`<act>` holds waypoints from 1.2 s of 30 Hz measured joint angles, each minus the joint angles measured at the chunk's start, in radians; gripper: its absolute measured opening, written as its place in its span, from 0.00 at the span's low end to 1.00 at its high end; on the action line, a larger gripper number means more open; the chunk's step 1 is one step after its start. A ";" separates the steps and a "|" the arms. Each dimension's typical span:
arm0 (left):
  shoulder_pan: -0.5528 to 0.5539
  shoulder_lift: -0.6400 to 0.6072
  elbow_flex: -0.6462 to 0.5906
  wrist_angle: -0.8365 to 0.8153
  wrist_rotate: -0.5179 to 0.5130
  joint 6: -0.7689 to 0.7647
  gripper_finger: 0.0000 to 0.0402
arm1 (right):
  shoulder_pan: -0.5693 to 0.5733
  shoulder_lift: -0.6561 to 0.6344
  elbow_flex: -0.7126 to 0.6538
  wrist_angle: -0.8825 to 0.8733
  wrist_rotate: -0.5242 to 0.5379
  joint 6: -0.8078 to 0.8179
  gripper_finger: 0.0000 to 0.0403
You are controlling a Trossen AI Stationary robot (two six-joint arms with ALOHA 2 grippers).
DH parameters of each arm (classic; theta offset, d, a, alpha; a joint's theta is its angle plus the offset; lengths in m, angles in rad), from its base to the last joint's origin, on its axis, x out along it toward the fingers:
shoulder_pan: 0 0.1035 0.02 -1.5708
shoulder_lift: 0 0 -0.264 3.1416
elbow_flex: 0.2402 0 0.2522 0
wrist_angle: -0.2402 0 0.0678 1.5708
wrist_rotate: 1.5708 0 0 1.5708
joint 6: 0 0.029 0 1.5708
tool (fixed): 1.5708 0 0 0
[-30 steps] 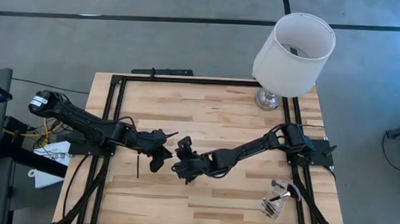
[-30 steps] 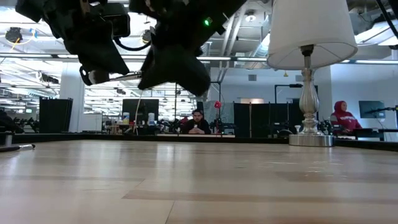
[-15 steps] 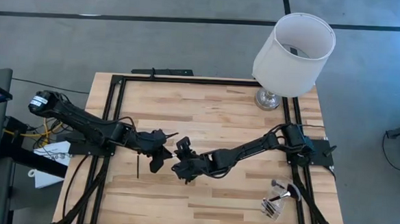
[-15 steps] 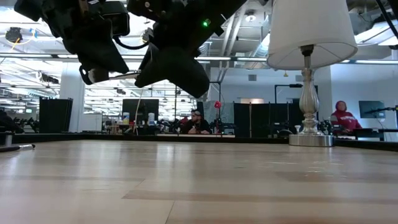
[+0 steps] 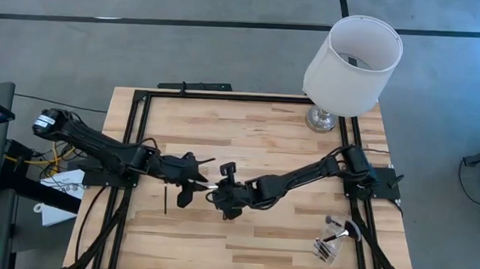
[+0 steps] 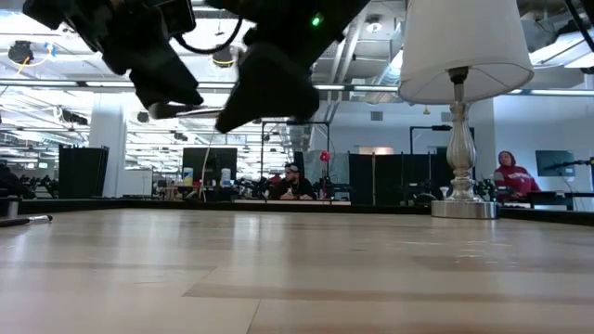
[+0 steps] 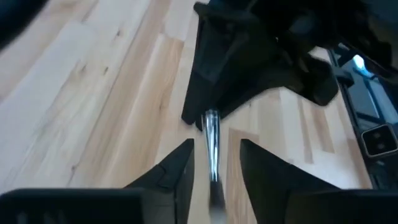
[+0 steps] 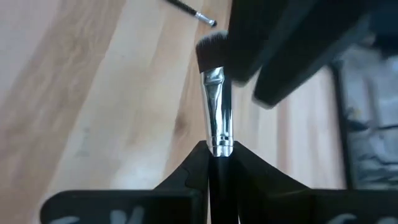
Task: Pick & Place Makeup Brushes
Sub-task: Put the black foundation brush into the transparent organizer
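While both arms were held above mid-table: the two grippers were met over the pale wooden plank table (image 5: 265, 128).
Brush in transfer: a black-handled makeup brush with a silver ferrule and dark bristle head (image 8: 213, 99) was held in the air between the grippers.
Right gripper (image 5: 219, 189): its fingers were clamped on the brush handle just below the ferrule.
Left gripper (image 5: 195, 178): its fingers (image 7: 180, 165) were set apart either side of the shaft (image 7: 211, 146); contact could not be told.
Other brushes: one thin black brush (image 5: 165, 198) lay flat beside the left arm; more were stood in a clear holder (image 5: 331, 242) near the right arm's base.
Lamp: a white-shaded table lamp (image 5: 352, 62) was stood at the far right corner.
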 joint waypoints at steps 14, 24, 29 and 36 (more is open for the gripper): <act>-0.111 -0.228 0.000 0.002 -0.093 -0.014 0.29 | 0.064 -0.400 -0.482 0.161 -0.002 0.324 0.09; -0.230 -0.228 0.000 0.000 -0.205 -0.015 0.25 | 0.272 -0.883 -0.910 0.342 0.228 0.564 0.09; -0.256 -0.188 0.000 0.007 -0.221 -0.021 0.25 | 0.469 -1.059 -1.059 0.344 0.463 0.742 0.11; -0.258 -0.138 0.000 0.017 -0.228 -0.041 0.25 | 0.726 -1.115 -1.167 0.336 0.682 0.955 0.09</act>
